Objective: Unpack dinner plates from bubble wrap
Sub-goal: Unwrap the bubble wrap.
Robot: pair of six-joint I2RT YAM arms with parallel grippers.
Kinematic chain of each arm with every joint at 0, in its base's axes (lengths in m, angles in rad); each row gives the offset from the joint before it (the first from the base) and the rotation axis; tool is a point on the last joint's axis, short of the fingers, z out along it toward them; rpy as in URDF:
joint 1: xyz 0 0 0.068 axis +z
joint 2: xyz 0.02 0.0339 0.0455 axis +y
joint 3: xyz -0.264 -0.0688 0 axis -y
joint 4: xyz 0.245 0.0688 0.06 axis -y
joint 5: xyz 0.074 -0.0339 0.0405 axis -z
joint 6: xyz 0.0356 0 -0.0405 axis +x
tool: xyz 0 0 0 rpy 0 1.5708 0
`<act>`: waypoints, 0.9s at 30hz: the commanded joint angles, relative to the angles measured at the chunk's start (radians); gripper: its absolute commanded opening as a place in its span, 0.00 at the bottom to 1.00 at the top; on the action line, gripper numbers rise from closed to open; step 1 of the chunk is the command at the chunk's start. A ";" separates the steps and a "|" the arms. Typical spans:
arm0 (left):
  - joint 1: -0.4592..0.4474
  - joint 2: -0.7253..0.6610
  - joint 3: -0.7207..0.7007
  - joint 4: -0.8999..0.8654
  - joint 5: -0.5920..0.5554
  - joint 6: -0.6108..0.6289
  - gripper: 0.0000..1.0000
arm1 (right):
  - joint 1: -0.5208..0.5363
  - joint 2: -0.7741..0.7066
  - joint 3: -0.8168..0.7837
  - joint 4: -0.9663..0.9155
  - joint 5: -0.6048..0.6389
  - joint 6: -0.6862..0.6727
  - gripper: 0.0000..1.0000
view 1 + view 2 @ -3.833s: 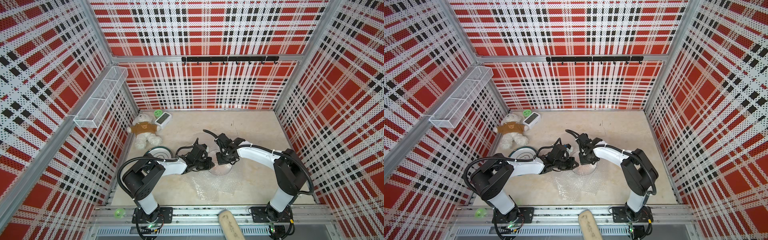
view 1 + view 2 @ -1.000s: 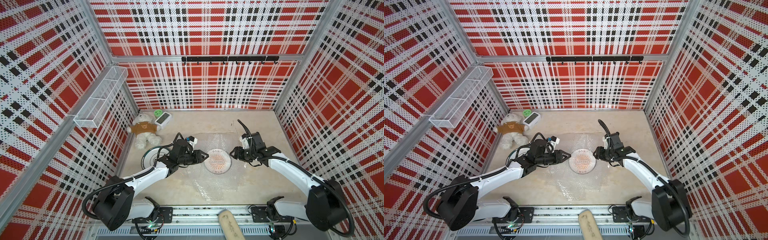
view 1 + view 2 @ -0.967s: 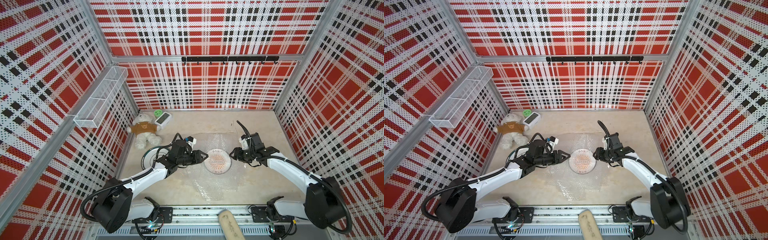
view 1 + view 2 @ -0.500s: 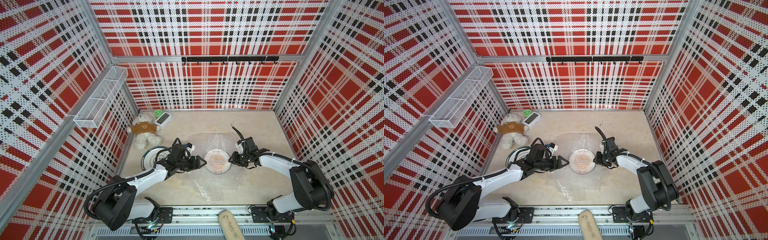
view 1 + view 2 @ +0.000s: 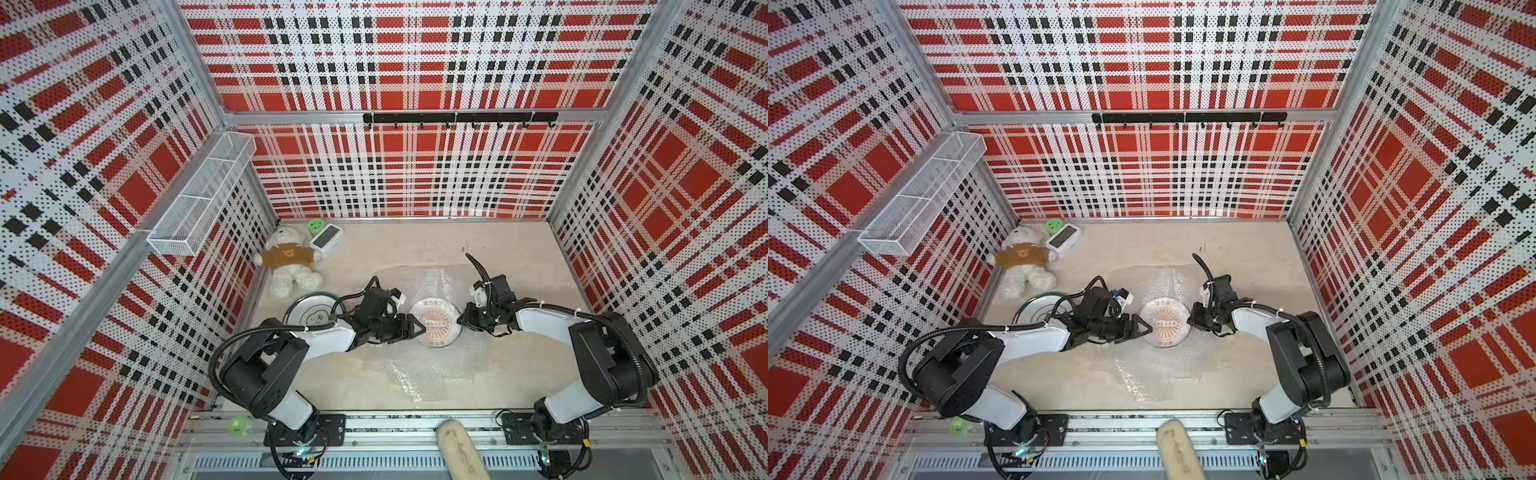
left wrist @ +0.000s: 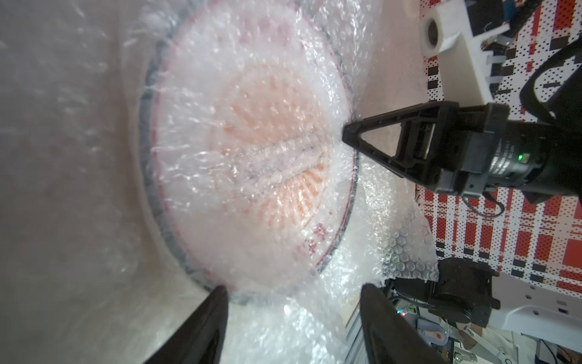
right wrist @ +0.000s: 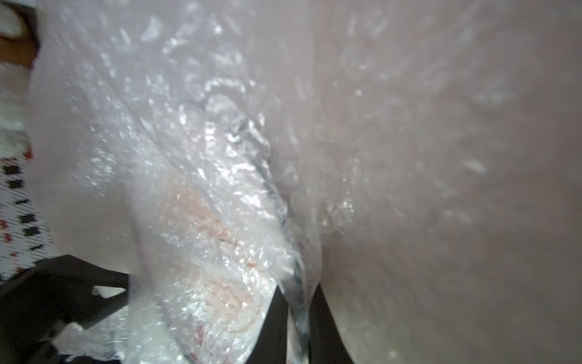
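The plate (image 5: 435,326) lies under wrap (image 5: 432,286) at frame centre on the table (image 5: 415,249). The right pincer (image 5: 459,322) pinches wrap at the rim; the left pincer (image 5: 417,329) stands wide beside. The wrap seems light and slippery, the plate fragile; better to grip a loose edge.

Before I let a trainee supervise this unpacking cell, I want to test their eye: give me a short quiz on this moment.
1. True or false: the left gripper is shut.
2. The right gripper is shut on: A) the bubble wrap at the rim of the wrapped plate; B) a cable; C) nothing.
3. Which toy lies just beyond the bare emblem plate?
Key: 1 false, its jaws stand open; 2 A; 3 the teddy bear.
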 commanded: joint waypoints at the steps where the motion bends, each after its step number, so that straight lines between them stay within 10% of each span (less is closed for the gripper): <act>1: 0.011 -0.028 -0.002 0.055 0.011 -0.020 0.68 | -0.003 -0.018 -0.024 -0.006 0.016 -0.007 0.06; 16: 0.053 -0.587 -0.174 -0.078 -0.227 0.083 0.99 | -0.057 -0.275 0.179 -0.219 0.004 0.106 0.00; 27: -0.183 -0.720 -0.311 0.145 -0.628 0.289 0.99 | -0.119 -0.311 0.471 -0.348 -0.061 0.180 0.00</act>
